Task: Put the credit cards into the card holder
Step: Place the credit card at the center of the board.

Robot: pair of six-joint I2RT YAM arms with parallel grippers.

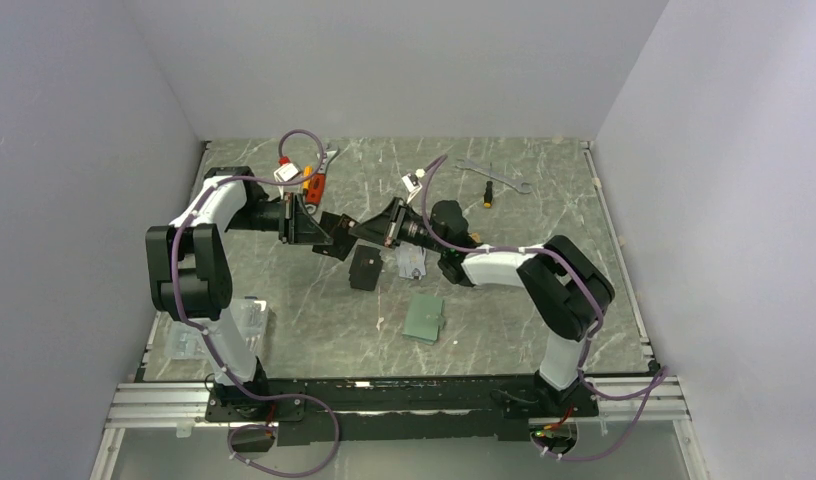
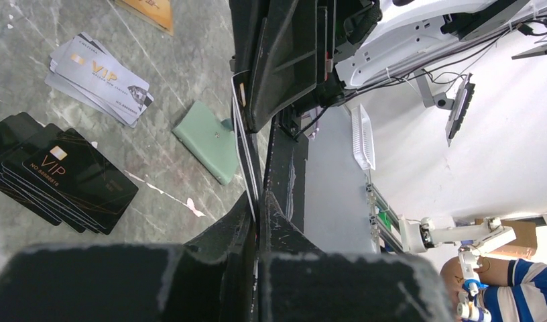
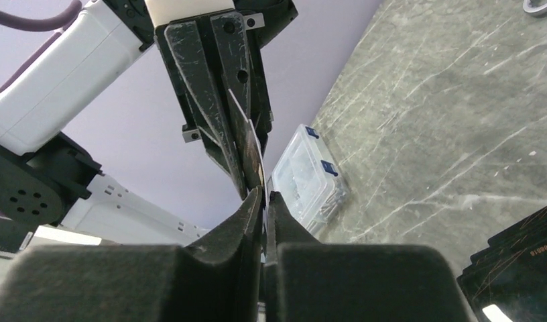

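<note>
— Who has the card [image 2: 243, 144]?
— Both: left gripper [image 2: 257, 201] and right gripper [image 3: 264, 198] pinch its opposite ends in mid-air; the card holder [image 1: 424, 318] lies on the table [image 1: 524, 300] below, well apart.
— Risk?
— If both pull, the thin card may bend or slip free and drop

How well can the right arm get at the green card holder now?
Probably not at once: the right gripper is shut on a card in the air, which the left gripper grips too. The card holder lies uncovered on the table nearby.
</note>
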